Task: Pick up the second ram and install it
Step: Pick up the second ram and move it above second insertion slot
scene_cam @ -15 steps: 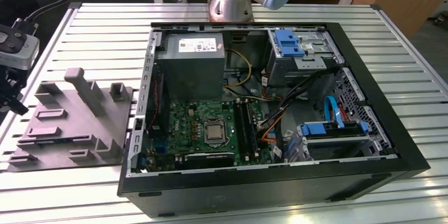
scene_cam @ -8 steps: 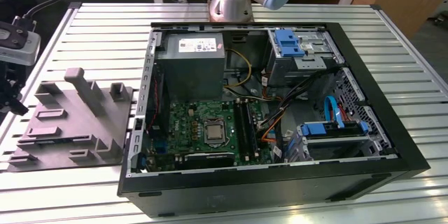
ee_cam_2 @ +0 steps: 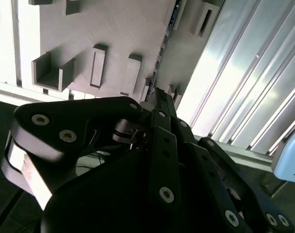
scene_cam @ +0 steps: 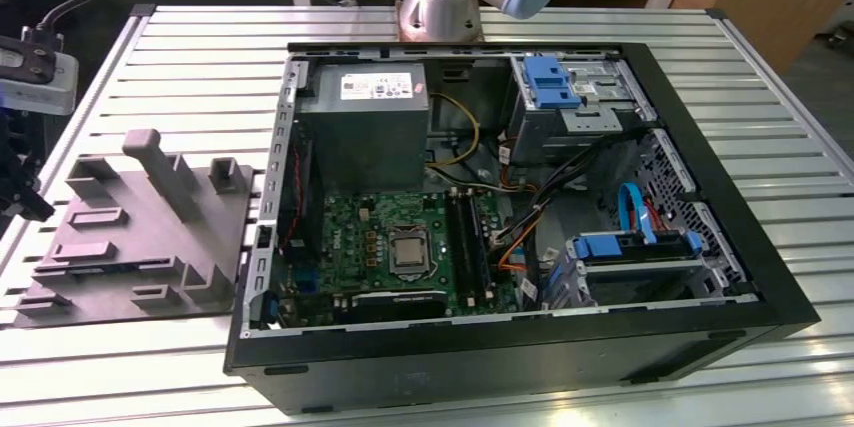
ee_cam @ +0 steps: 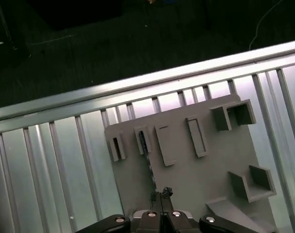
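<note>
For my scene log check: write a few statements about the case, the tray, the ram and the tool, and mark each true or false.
1. The computer case lies open on the table with its motherboard showing. True.
2. The grey tray lies at the exterior view's right of the case. False: it lies at the exterior view's left.
3. The second ram stands on edge in the grey tray. True.
4. The tool hangs over the open case. False: in the first wrist view it is above the tray, close to the ram.
</note>
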Action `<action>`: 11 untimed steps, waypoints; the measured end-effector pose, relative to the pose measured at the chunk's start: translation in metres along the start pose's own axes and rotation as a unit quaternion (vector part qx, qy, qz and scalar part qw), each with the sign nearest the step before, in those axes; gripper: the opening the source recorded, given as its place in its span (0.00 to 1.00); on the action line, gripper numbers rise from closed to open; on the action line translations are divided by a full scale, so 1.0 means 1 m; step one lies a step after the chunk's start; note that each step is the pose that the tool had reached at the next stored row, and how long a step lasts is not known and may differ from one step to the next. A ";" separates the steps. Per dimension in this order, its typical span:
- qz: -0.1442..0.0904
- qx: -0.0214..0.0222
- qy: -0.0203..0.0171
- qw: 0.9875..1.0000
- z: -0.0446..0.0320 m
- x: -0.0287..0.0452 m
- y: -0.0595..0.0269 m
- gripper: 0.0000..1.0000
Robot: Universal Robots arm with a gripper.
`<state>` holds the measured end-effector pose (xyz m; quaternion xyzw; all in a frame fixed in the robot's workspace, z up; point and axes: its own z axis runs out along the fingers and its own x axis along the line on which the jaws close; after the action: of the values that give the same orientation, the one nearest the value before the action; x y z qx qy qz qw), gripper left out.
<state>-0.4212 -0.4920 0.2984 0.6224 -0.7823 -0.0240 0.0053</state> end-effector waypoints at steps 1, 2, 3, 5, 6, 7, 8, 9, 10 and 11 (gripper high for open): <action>-0.009 0.000 0.000 1.000 0.0002 0.0000 0.0000 0.10; -0.018 0.000 0.001 1.000 0.0005 0.0000 0.0000 0.10; -0.027 -0.001 0.001 1.000 0.0006 0.0000 0.0000 0.10; -0.043 -0.001 0.003 0.999 0.0008 0.0000 0.0001 0.10; -0.050 -0.001 0.004 0.999 0.0009 0.0001 0.0002 0.10; -0.058 -0.001 0.005 0.998 0.0011 0.0001 0.0002 0.10; -0.066 -0.001 0.005 0.998 0.0012 0.0001 0.0002 0.10; -0.075 -0.001 0.006 0.997 0.0013 0.0001 0.0002 0.10; -0.083 -0.001 0.006 0.997 0.0013 0.0001 0.0003 0.10; -0.092 -0.001 0.007 0.996 0.0015 0.0001 0.0003 0.10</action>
<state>-0.4216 -0.4920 0.2970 0.6921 -0.7214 -0.0214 0.0091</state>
